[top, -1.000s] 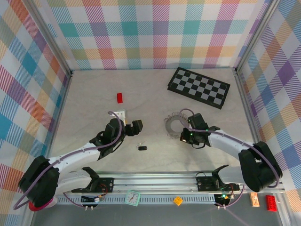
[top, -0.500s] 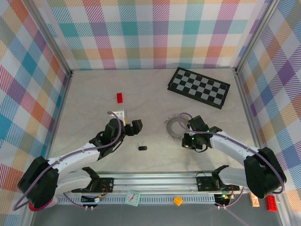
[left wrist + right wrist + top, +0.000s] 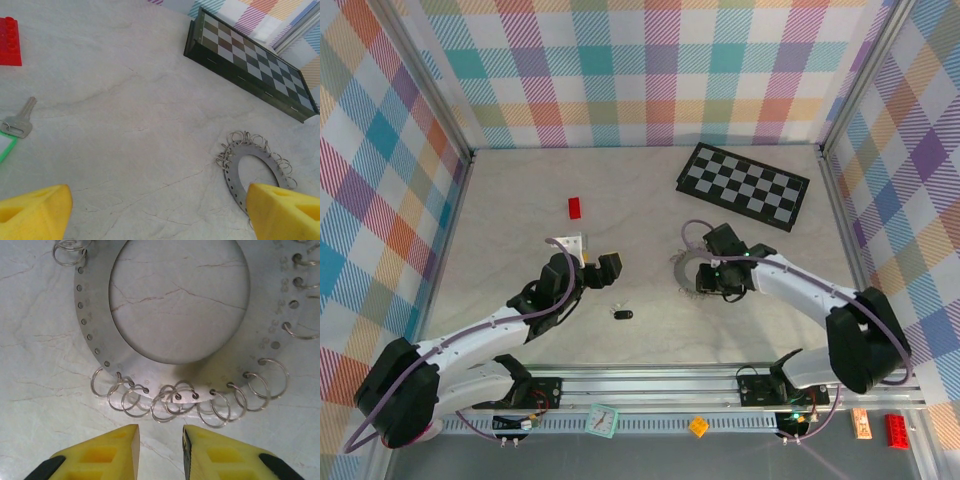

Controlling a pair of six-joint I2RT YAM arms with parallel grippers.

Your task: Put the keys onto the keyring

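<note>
The keyring [image 3: 100, 335] is a flat silver ring plate with several small split rings along its rim; it lies on the table [image 3: 640, 200]. My right gripper [image 3: 159, 452] hovers at its near edge, open, nothing between its yellow fingers [image 3: 100, 455]. From above, that right gripper [image 3: 702, 274] sits over the keyring [image 3: 680, 266]. A silver key with a light green head [image 3: 16, 124] lies at the left of the left wrist view. My left gripper [image 3: 160, 215] is open wide over bare table, with the keyring [image 3: 250, 172] by its right finger. A black-headed key [image 3: 622, 315] lies between the arms, and the left gripper [image 3: 610, 265] is just beyond it.
A red brick [image 3: 575, 207] lies behind the keys. The black-and-white chequered board [image 3: 744, 186] rests at the back right. Plaid walls close in the table on three sides.
The right gripper has opened from shut and shifted a little back and left onto the keyring's edge. The left arm has barely moved.
</note>
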